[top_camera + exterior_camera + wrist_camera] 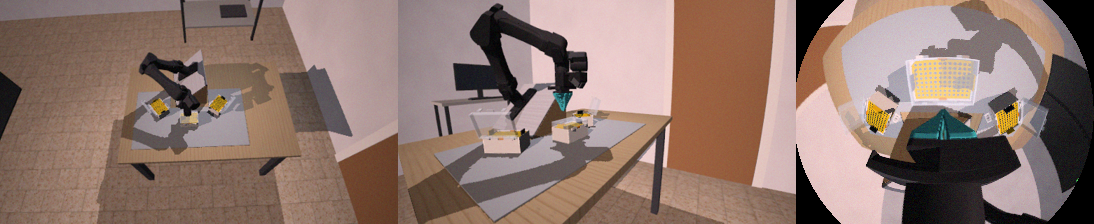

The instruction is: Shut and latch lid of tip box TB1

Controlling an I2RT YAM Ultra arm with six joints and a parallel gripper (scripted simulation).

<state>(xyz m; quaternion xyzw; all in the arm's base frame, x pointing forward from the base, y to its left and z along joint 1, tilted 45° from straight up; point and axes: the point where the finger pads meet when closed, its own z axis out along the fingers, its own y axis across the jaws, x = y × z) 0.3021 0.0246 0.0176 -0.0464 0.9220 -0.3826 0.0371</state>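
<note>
On the grey mat covering the wooden surface, the nearest tip box in the exterior view stands with its clear lid raised. Behind it the middle tip box sits with its lid apparently lying down over the yellow insert, directly below the gripper, which hangs above it, closed and holding nothing. Farthest, a third tip box has its lid up. The ID stickers are too small to read.
</note>
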